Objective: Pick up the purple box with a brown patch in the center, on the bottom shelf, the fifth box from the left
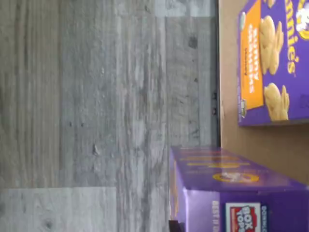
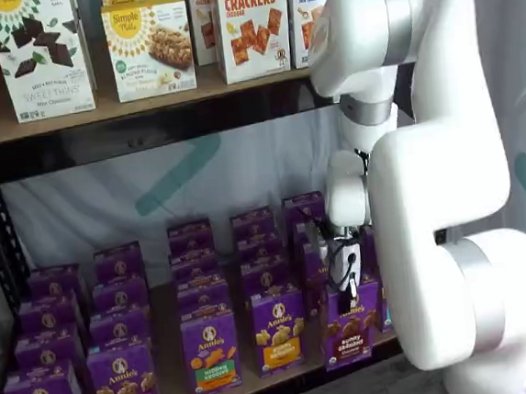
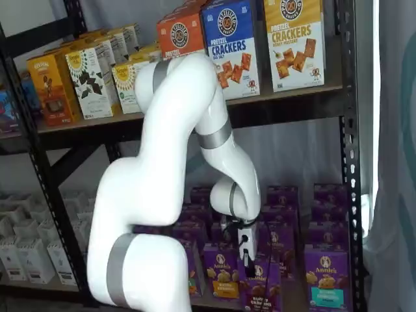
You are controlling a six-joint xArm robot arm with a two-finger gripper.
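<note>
The purple Annie's box with the brown patch (image 2: 350, 332) stands at the front right of the bottom shelf, and it also shows in a shelf view (image 3: 257, 287). My gripper (image 2: 348, 286) comes down onto its top, with its black fingers closed on the box. It shows in both shelf views (image 3: 246, 252). In the wrist view the box's purple top (image 1: 231, 181) is close to the camera and reaches out past the shelf's front edge, over the floor.
More purple Annie's boxes stand in rows beside and behind it, among them one with an orange patch (image 2: 278, 334) (image 1: 273, 63). The brown shelf board (image 1: 231, 133) ends at the grey wood floor (image 1: 96, 121). Cracker boxes (image 2: 252, 23) stand on the shelf above.
</note>
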